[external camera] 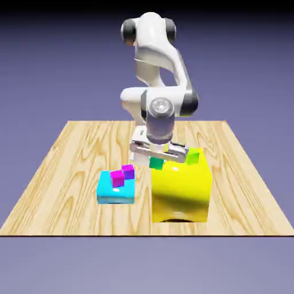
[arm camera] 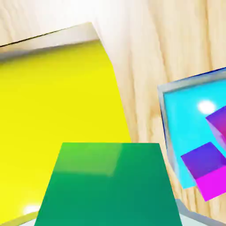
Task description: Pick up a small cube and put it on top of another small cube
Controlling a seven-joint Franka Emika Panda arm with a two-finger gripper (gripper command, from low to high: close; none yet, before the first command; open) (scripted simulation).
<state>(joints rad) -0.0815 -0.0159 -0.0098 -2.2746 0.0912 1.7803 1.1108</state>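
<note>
My gripper [external camera: 156, 159] is shut on the small teal cube [external camera: 156, 163] and holds it in the air by the upper left edge of the big yellow block [external camera: 181, 192]. In the hand view the teal cube [arm camera: 108, 185] fills the bottom middle and hides my fingertips. Under it lie the yellow block's top [arm camera: 53, 119] and a strip of wood. A lime-green small cube [external camera: 193, 156] sits on the yellow block's far right corner. Two magenta small cubes [external camera: 118, 178] [external camera: 128, 171] rest on a flat cyan block [external camera: 116, 191], to the exterior view's left of my gripper.
The wooden table [external camera: 63, 172] carries both blocks near its front edge. In the hand view the cyan block [arm camera: 185, 119] lies at the right with one magenta cube [arm camera: 209, 170] on it and another magenta cube [arm camera: 219, 121] at the frame's edge.
</note>
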